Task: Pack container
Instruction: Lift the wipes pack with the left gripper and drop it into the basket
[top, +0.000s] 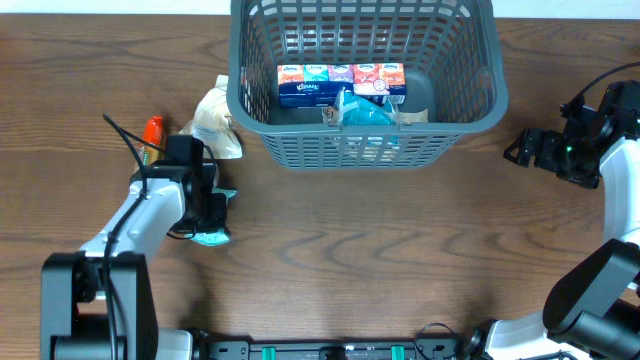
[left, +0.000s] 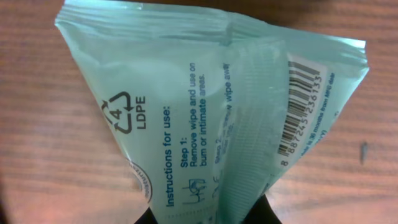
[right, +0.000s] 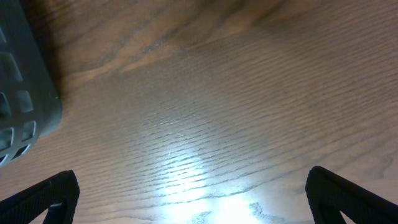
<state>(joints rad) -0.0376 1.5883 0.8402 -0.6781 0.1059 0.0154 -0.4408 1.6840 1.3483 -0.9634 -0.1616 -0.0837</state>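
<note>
Far left, an orange-capped item (top: 153, 129) lies on the table. The left gripper (top: 213, 220) is closed on a soft teal LDPE wipes packet (left: 205, 112), pinching it by one end. A crinkled pale bag (top: 214, 124) lies just beside the container (top: 365, 152). The container stands upright at the far middle, mouth up and long axis left to right, with tissue packs (top: 340, 82) inside. It is probably light and stiff, best taken by the rim. The right gripper (top: 524, 148) is spread wide and empty, near the container's right wall.
</note>
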